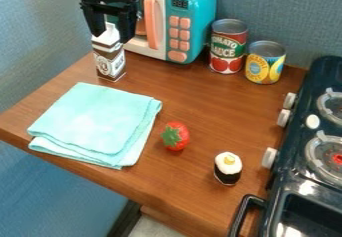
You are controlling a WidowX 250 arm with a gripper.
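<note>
My gripper (112, 36) has its fingers apart, astride the top of the carton (111, 63), upright on the table (194, 103) beside the microwave (200, 6); a crooked squeeze on that sloping top could slip or tip it. Its label is brown and white; the tall can (228, 46) pictures tomatoes, the short can (265, 63) yellow fruit.
</note>
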